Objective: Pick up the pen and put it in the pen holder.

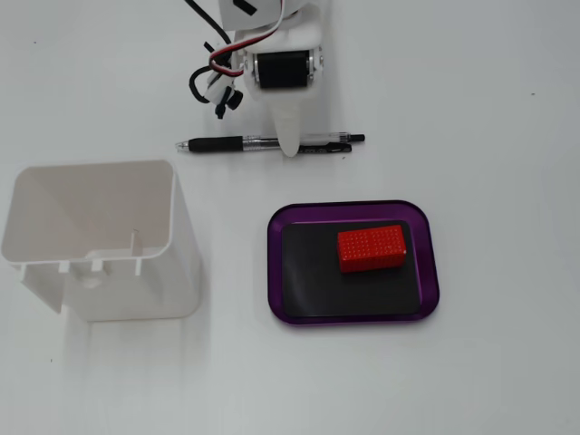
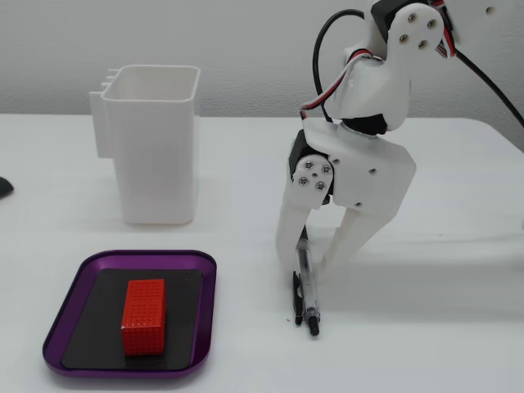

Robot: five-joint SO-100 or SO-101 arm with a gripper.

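Observation:
A black and clear pen point(image 1: 227, 143) lies flat on the white table, crosswise in a fixed view. In another fixed view it point(image 2: 309, 303) points toward the camera. My white gripper point(image 1: 290, 145) is lowered over the pen's middle. From the side, my gripper point(image 2: 304, 266) is open with one finger on each side of the pen, tips near the table. The pen rests on the table. The white pen holder point(image 1: 177, 227) stands upright and empty, apart from the gripper; it also shows in the side view point(image 2: 160, 155).
A purple tray point(image 1: 276, 272) with a black liner holds a red block point(image 1: 372, 247), just in front of the pen. The tray point(image 2: 61, 327) and block point(image 2: 144, 315) also show from the side. Cables hang by the wrist point(image 1: 213, 86).

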